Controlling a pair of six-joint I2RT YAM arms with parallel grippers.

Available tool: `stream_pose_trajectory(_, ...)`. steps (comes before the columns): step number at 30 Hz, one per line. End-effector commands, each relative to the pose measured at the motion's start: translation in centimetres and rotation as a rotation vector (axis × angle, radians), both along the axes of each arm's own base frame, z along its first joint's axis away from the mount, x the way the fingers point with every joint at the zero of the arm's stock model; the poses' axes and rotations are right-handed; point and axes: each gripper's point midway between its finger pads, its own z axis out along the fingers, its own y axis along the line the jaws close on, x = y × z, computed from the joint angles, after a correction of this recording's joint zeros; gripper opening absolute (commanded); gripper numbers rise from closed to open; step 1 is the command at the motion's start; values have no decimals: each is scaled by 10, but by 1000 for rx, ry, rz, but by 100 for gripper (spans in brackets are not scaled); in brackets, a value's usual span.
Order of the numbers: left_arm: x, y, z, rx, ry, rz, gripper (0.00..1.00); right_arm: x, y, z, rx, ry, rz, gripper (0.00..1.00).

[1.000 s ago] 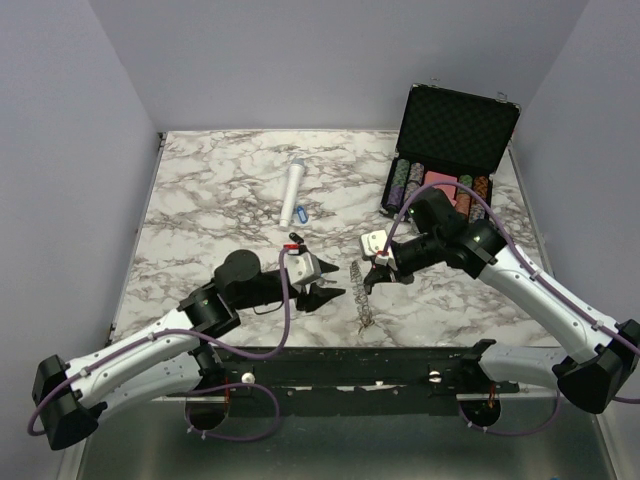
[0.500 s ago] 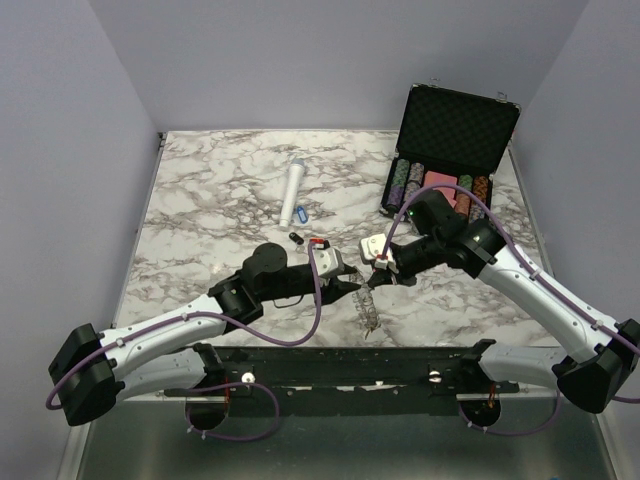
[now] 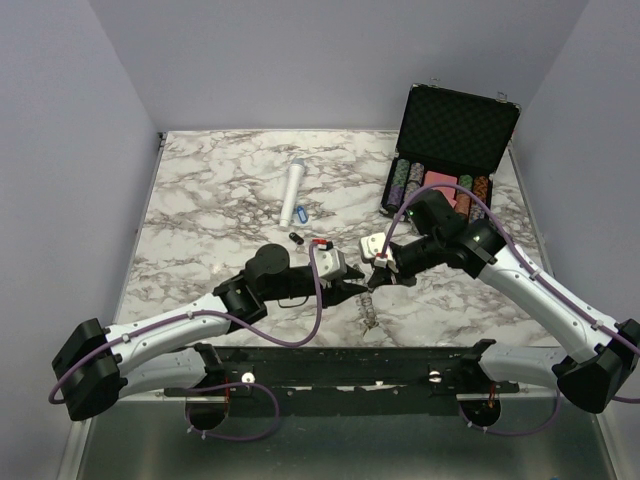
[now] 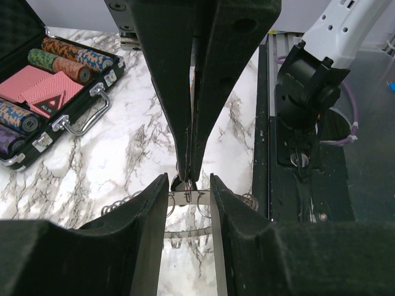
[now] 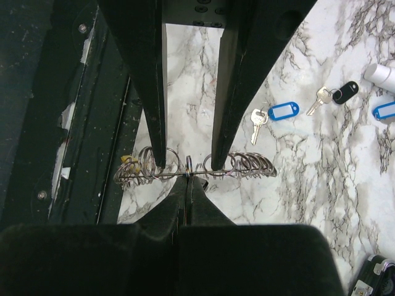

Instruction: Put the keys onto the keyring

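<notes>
**A:** We have the right pincer (image 5: 187, 188) clamped fully shut on the keyring (image 5: 247, 165), holding it on edge over the near side of the table (image 3: 220, 190).

**B:** And the left pincer (image 4: 188, 191) faces it head-on. Its jaws are partly open, one finger on either side of that pinch point, and we see it gripping nothing.

**A:** Where are the keys (image 5: 274, 114)?

**B:** Loose on the table, apart from the keyring. We spot a blue-tagged one nearest it, a black-tag key (image 5: 338, 92) farther off, and a second blue tag (image 5: 386, 111) just beside the white tube (image 3: 293, 192).
</notes>
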Motion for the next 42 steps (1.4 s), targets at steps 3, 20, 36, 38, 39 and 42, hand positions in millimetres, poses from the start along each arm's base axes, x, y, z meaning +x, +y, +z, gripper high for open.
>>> stream_pose_trajectory(3, -3, -5, 4, 0, -12, -30, 39, 3, 5, 14, 35, -26, -7, 0)
stream_pose_trajectory(20, -3, -8, -7, 53, -8, -50, 25, 2, 6, 16, 43, -15, -11, 0)
stream_pose_trajectory(36, -3, -3, -4, 36, -23, -30, 0, 2, 6, 16, 57, 9, -44, 8)
stream_pose_trajectory(38, -4, 3, 5, -17, -42, -8, 0, 4, 7, 17, 71, 29, -67, 17)
stream_pose_trajectory(39, -5, 5, 8, -45, -33, 1, 0, 3, 6, 18, 81, 48, -80, 22)
stream_pose_trajectory(42, -7, 12, 16, -121, -28, 20, 0, 1, 5, 25, 140, 104, -105, 33)
